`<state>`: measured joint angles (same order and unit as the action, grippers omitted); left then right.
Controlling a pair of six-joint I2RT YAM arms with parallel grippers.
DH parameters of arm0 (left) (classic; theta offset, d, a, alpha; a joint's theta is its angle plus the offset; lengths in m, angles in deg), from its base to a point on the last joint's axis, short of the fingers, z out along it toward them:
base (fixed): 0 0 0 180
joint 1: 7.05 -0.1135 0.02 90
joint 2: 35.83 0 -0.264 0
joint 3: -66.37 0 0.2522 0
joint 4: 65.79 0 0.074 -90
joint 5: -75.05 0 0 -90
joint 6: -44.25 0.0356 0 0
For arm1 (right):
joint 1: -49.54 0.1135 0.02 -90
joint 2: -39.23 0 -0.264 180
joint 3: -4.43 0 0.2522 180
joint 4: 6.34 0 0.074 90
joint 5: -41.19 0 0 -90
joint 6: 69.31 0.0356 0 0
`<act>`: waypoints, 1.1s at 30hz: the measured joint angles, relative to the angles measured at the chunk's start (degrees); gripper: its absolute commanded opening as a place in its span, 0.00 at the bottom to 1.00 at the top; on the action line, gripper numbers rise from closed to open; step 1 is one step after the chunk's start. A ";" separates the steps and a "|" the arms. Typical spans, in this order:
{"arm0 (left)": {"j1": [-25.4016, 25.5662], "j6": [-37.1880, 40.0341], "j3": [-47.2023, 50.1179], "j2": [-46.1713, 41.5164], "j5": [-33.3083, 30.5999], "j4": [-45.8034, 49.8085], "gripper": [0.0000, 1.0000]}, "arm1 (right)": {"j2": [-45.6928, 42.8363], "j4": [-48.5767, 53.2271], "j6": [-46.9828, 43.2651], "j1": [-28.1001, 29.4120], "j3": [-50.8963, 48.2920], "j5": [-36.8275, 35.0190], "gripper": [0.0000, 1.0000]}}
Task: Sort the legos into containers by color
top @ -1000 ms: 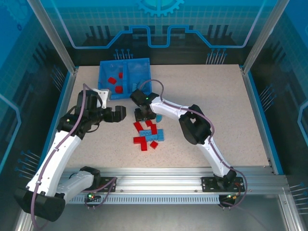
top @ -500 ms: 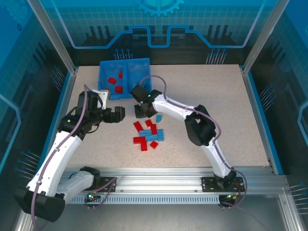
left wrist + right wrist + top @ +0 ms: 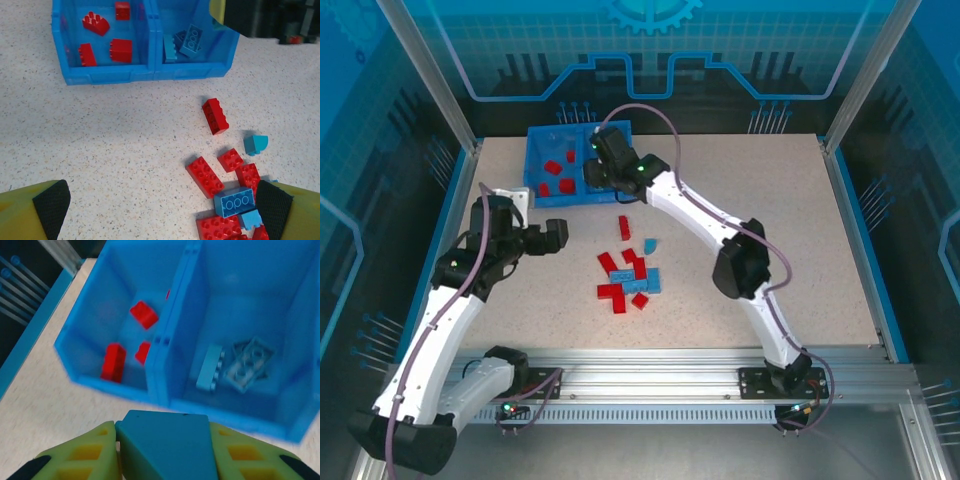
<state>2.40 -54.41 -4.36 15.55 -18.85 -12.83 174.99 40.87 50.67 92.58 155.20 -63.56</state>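
The blue bin (image 3: 532,165) stands at the back left of the table. Several red legos (image 3: 553,168) (image 3: 121,50) (image 3: 144,315) lie in its left compartment, and light blue legos (image 3: 190,40) (image 3: 247,362) lie in its right one. My right gripper (image 3: 598,180) (image 3: 165,457) hangs over the bin's near wall (image 3: 175,400), by the middle wall, shut on a light blue lego (image 3: 165,440). A mixed pile of red and blue legos (image 3: 630,280) (image 3: 220,175) lies mid-table. My left gripper (image 3: 563,232) (image 3: 162,205) hovers open just left of the pile, holding nothing.
One red lego (image 3: 624,227) (image 3: 215,116) and a small light blue piece (image 3: 650,244) (image 3: 255,144) lie apart between pile and bin. Bare speckled tabletop (image 3: 790,230) stretches to the right. The cage's metal posts and blue walls ring the table.
My right gripper closed on a light blue lego at the pile, lifted it and carried it back to the bin. My left arm drew slightly left.
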 measured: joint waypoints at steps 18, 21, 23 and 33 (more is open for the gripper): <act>-0.22 -0.39 1.70 -0.04 -0.46 -1.01 0.99 | 22.12 -3.61 -1.49 -3.63 21.11 0.87 0.75; -0.31 -0.39 1.70 0.44 -0.63 -0.98 0.99 | 19.89 -2.49 -1.27 -3.63 21.18 2.16 0.77; -0.31 -0.39 1.70 0.81 -0.66 -0.98 0.99 | 17.05 -0.28 -1.05 -3.63 20.76 3.23 0.81; -0.28 -10.67 1.55 6.12 0.31 -0.70 0.99 | -25.35 5.99 -5.57 -3.74 -12.79 14.27 0.98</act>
<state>2.12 -65.08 -2.81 21.67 -18.54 -13.53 149.64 46.86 45.09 88.85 142.41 -49.28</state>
